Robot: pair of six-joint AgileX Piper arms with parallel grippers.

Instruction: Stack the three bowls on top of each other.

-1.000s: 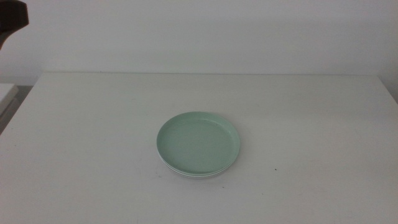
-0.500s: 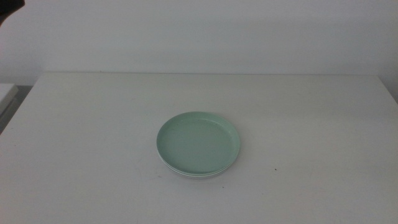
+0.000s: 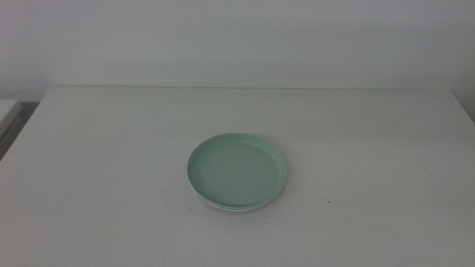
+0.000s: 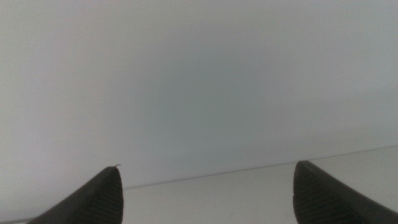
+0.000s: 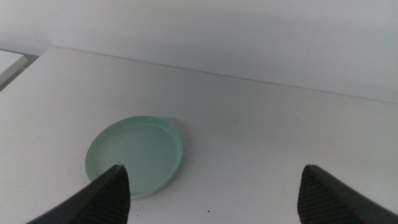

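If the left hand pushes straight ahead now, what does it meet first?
Probably the wall: the left hand, open and holding nothing, faces only it beyond the table edge. How far off it is can't be judged.

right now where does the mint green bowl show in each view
Middle view: mint green bowl at table centre, topping the stack.
Left wrist view: not in it; only wall and the table's far edge.
Right wrist view: beside the right pincer, near its one jaw.
Shared landmark: the table's far edge against the wall.

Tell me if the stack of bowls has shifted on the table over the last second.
No. The mint green bowl on top sits at the same spot relative to the table's far edge and the small dark speck beside it.
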